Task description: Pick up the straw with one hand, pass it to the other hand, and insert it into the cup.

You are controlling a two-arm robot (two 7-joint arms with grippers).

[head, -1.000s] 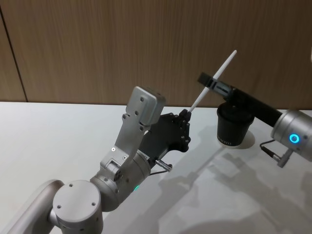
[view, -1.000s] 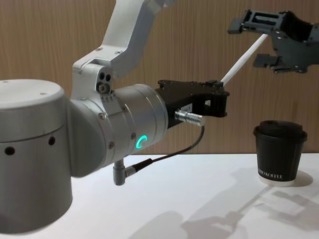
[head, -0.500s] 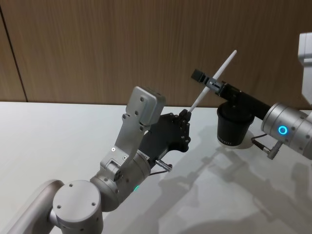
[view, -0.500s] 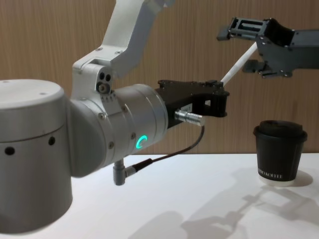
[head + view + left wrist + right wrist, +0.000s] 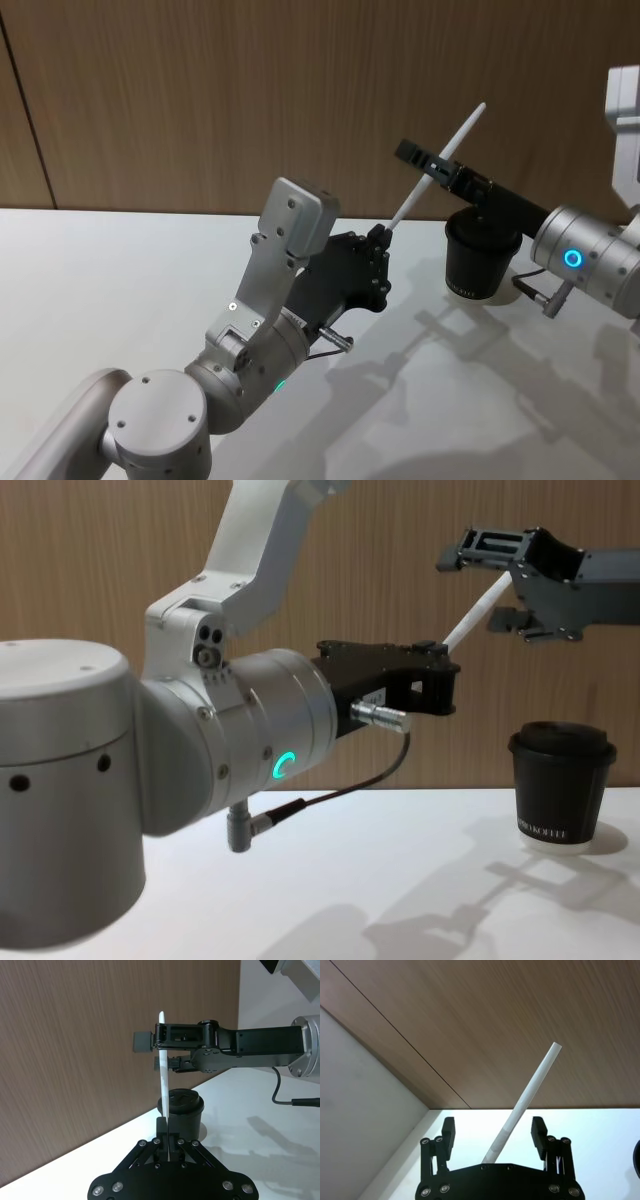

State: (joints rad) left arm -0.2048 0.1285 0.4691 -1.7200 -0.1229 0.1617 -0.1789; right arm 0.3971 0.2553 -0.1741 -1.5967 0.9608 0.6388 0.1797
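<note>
Now, above the white tabletop, the black two-finger left claw on its green-ringed silver wrist and the slim black right claw meet near the black lidded paper cup. Left pinches the tilted thin white straw by its lower end; right stands open astride its upper part, seemingly not touching.

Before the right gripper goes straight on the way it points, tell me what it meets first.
The straw, probably: it crosses between the open jaws of the right gripper, its lower end held by the left gripper.
</note>
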